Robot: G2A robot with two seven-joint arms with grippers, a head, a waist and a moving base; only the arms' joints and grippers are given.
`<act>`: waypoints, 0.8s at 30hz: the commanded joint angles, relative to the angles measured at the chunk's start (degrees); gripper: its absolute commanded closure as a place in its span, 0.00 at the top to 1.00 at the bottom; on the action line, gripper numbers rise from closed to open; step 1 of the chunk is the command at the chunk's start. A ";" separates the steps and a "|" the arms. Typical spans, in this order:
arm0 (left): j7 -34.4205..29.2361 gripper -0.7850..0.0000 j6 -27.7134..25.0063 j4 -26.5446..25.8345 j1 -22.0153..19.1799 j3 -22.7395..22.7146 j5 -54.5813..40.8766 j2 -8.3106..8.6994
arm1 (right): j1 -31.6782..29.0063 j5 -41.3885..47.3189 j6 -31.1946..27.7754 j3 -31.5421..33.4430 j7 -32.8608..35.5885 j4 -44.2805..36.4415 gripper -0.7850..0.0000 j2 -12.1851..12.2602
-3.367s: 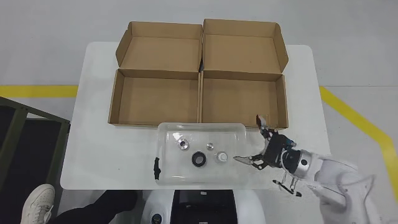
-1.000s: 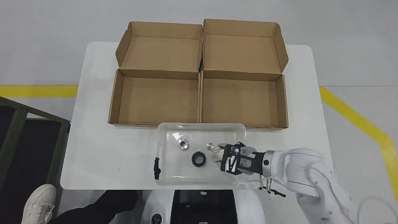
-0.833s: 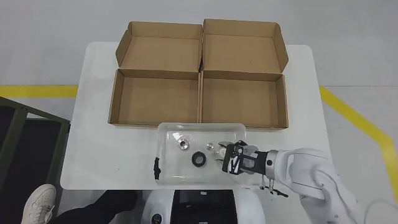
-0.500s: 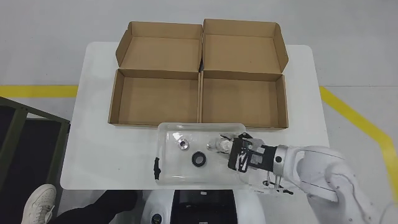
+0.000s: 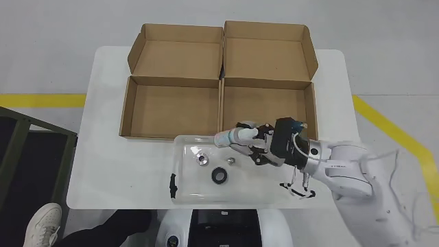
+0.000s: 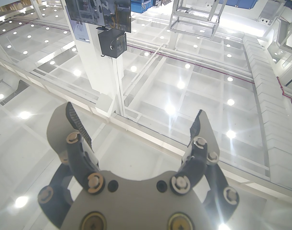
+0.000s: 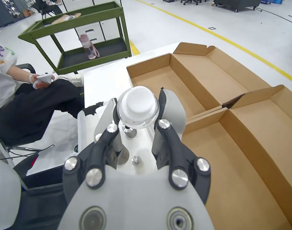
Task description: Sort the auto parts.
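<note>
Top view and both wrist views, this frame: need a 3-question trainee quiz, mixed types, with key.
1. True or false: the right gripper is shut on the white-capped part, holding it up off the table.
2. Multiple choice: how many loose parts lie in the clear tray in the top view? A. one B. three C. six
3. Fill in: the left gripper points up at the ceiling with nothing in it, its jaws ____.

Key: 1 true; 2 B; 3 open.
</note>
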 commanded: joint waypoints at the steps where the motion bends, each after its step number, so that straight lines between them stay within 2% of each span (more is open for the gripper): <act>1: 0.00 1.00 0.00 0.00 0.00 0.00 0.00 0.00 | 0.92 1.51 0.29 -0.56 -1.51 0.84 0.00 -0.12; 11: 0.00 1.00 0.00 0.00 0.00 0.00 0.00 0.00 | 6.34 10.37 1.98 -1.27 -7.97 4.26 0.00 -0.70; 19: 0.00 1.00 0.00 0.00 0.00 0.00 0.00 0.00 | 5.83 8.21 -0.35 0.39 -18.08 2.39 0.00 -1.06; 24: 0.00 1.00 0.00 0.00 0.00 0.00 0.00 0.00 | 5.87 7.06 -1.43 -0.34 -20.39 3.45 0.00 -1.27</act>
